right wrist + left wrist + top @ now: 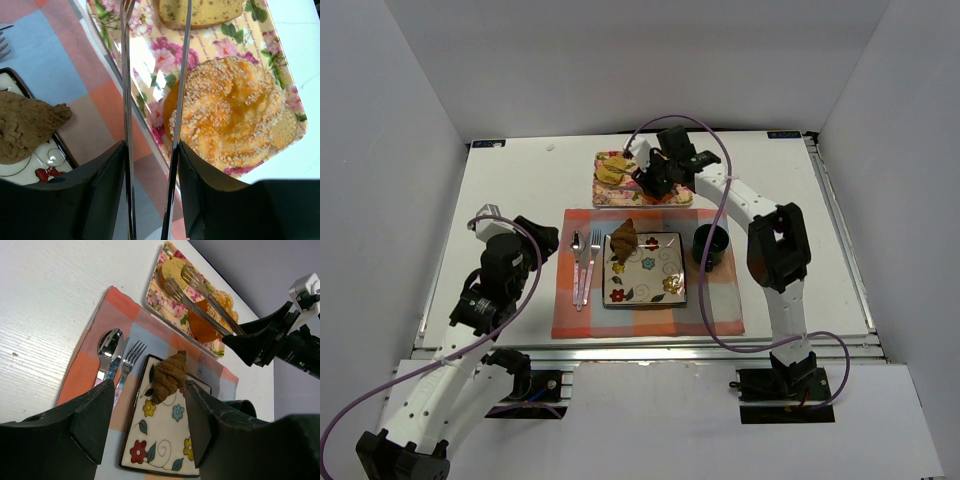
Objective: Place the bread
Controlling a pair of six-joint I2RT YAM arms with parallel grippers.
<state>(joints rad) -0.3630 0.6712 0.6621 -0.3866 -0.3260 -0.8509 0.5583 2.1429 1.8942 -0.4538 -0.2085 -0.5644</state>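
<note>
My right jaws clamped on slim steel tongs (pixel 125 100), round seeded orange bun (pixel 235 115) just beside the blades, left jaws wide

croissant (pixel 625 240) on plate (pixel 655 278), tray (pixel 612 197) behind placemat (pixel 720 303)

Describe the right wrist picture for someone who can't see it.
The right gripper holds metal tongs over a floral tray carrying a sesame-topped roll and a bread slice. At left, a brown croissant lies on a plate.
</note>
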